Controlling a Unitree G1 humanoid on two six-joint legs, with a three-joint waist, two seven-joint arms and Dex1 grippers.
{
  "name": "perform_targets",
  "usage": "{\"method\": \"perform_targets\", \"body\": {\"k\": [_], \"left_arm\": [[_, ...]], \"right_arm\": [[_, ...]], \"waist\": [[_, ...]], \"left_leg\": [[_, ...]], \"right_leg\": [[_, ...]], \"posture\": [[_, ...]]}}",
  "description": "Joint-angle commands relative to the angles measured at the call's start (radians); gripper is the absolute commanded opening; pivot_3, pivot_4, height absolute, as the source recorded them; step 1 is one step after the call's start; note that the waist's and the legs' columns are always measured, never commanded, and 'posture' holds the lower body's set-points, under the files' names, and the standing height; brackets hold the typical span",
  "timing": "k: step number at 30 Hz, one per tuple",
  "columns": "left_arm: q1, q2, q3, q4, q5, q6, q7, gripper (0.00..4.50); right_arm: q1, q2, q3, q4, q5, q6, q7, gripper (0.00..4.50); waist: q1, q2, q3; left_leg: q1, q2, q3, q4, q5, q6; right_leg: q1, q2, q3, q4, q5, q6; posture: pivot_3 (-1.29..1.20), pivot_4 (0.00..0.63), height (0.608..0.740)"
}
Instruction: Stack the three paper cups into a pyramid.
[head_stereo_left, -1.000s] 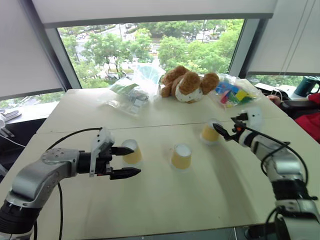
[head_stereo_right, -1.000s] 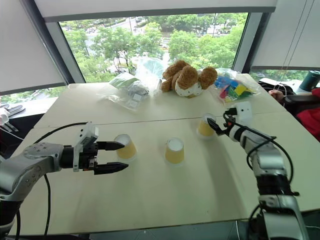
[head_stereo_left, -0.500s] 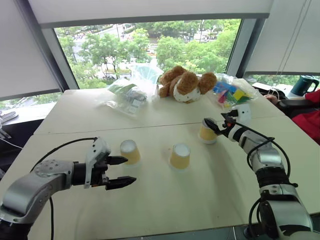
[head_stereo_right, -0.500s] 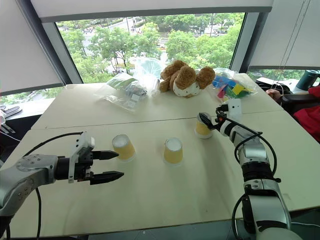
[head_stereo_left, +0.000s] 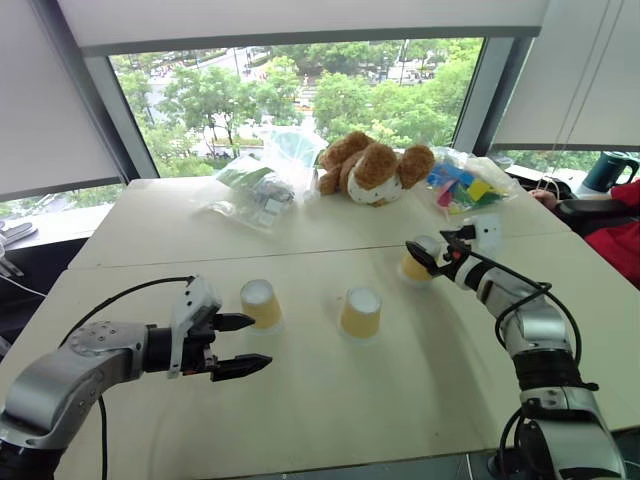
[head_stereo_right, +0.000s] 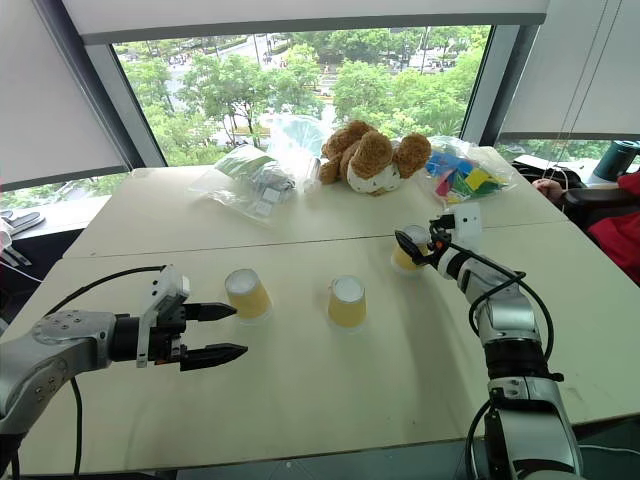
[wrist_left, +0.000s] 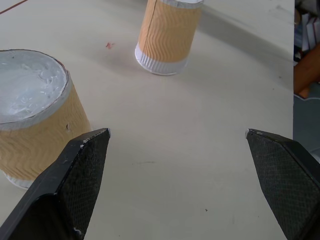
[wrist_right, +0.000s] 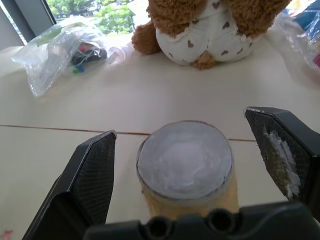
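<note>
Three small tapered paper cups with yellow-orange sides and white round bases stand upside down and apart in a rough row across the pale beige tabletop (head_stereo_left: 330, 400). None is stacked. The left cup (head_stereo_left: 260, 303) sits just beyond the robot's left end effector (head_stereo_left: 245, 343), whose two black fingers are spread wide with nothing between them; the upper fingertip lies just beside the cup's side. The middle cup (head_stereo_left: 361, 312) stands alone near the centre. The right cup (head_stereo_left: 418, 260) sits between the wide-spread fingers of the right end effector (wrist_right: 192, 160); in the right wrist view a gap shows on each side of it. Along the far edge, before the window, lie a brown plush teddy bear (head_stereo_left: 375, 170), a clear plastic bag of small items (head_stereo_left: 255, 192) and a clear bag of colourful blocks (head_stereo_left: 462, 188).
</note>
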Motion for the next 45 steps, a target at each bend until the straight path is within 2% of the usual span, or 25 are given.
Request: {"method": "perform_targets", "body": {"k": [1,7,8,9,12,13,17,21,24,29,35,45], "left_arm": [[-0.015,0.012,0.012,-0.021,-0.007,-0.004,-0.004,4.5],[-0.022,0.009,0.008,-0.018,-0.002,-0.007,-0.001,4.5],[-0.021,0.009,0.008,-0.018,-0.002,-0.007,0.0,4.5],[-0.021,0.009,0.009,-0.019,-0.002,-0.007,0.0,4.5],[-0.017,0.009,0.012,-0.023,-0.003,-0.005,0.004,4.5],[-0.016,0.01,0.013,-0.023,-0.004,-0.005,0.004,4.5],[-0.017,0.012,0.016,-0.02,-0.004,-0.006,0.003,4.5],[-0.026,0.018,0.023,-0.01,-0.011,-0.004,-0.007,4.5],[-0.043,0.015,0.013,0.003,-0.011,-0.005,-0.014,4.5],[-0.07,0.004,-0.018,0.029,0.005,-0.017,-0.028,4.5],[-0.094,0.001,-0.042,0.055,0.019,-0.03,-0.049,4.5],[-0.107,-0.004,-0.049,0.066,0.028,-0.039,-0.054,4.5]], "right_arm": [[-0.005,0.008,-0.012,-0.035,0.005,-0.004,-0.01,4.45],[-0.031,0.013,-0.011,0.049,-0.013,-0.048,-0.015,4.45],[-0.036,0.013,-0.011,0.058,-0.014,-0.052,-0.014,3.95],[-0.039,0.013,-0.01,0.065,-0.014,-0.055,-0.012,3.77],[-0.042,0.02,-0.011,0.067,-0.006,-0.049,-0.011,2.33],[-0.042,0.021,-0.01,0.066,-0.006,-0.05,-0.011,2.05],[-0.027,0.011,-0.026,-0.011,0.017,-0.023,-0.004,2.05],[0.101,-0.065,-0.019,-0.327,0.063,0.118,0.054,2.05],[0.221,-0.1,-0.046,-0.575,0.139,0.273,0.044,2.05],[0.391,-0.069,-0.056,-0.881,0.231,0.457,-0.039,2.05],[0.475,-0.046,-0.023,-0.94,0.213,0.482,-0.089,2.05],[0.501,-0.05,-0.001,-0.916,0.186,0.447,-0.087,2.05]], "waist": [[-0.001,0.0,0.0],[0.0,0.0,0.0],[0.0,0.0,0.0],[-0.001,0.0,0.0],[0.0,0.0,0.0],[0.0,0.0,0.0],[0.0,0.0,0.0],[0.006,0.0,0.0],[0.01,0.0,0.0],[0.021,0.0,0.0],[0.029,0.0,0.0],[0.027,0.0,0.0]], "left_leg": [[0.0,0.0,0.0,0.0,0.0,0.0],[0.0,0.0,0.0,0.0,0.0,0.0],[0.0,0.0,0.0,0.0,0.0,0.0],[0.0,0.0,0.0,0.0,0.0,0.0],[0.0,0.0,0.0,0.0,0.0,0.0],[0.0,0.0,0.0,0.0,0.0,0.0],[0.0,0.0,0.0,0.0,0.0,0.0],[-0.001,0.0,-0.001,0.0,0.0,0.0],[-0.001,-0.001,-0.001,0.0,0.0,0.0],[0.0,-0.001,0.0,0.0,0.0,0.0],[0.0,-0.002,0.0,0.001,0.0,0.0],[0.0,-0.002,0.0,0.001,0.0,0.0]], "right_leg": [[0.0,0.0,0.0,0.0,0.0,0.0],[0.0,0.0,0.0,0.0,0.0,0.0],[0.0,0.0,0.0,0.0,0.0,0.0],[0.0,0.0,0.0,0.0,0.0,0.0],[0.0,0.0,0.0,0.0,0.0,0.0],[0.0,0.0,0.0,0.0,0.0,0.0],[0.0,0.0,0.0,0.0,0.0,0.0],[-0.001,0.0,0.0,0.0,0.0,0.0],[0.0,-0.001,0.0,0.0,0.0,0.0],[-0.001,-0.001,0.0,0.0,0.0,0.0],[0.0,-0.002,0.0,0.0,0.0,0.0],[0.0,-0.002,0.0,0.0,0.0,0.0]], "posture": [[0.0,0.15,0.74],[0.0,0.15,0.74],[0.0,0.15,0.74],[0.0,0.15,0.74],[0.0,0.15,0.74],[0.0,0.15,0.74],[0.0,0.15,0.74],[0.0,0.15,0.74],[0.0,0.15,0.74],[0.0,0.15,0.74],[0.0,0.15,0.74],[0.0,0.15,0.74]]}}
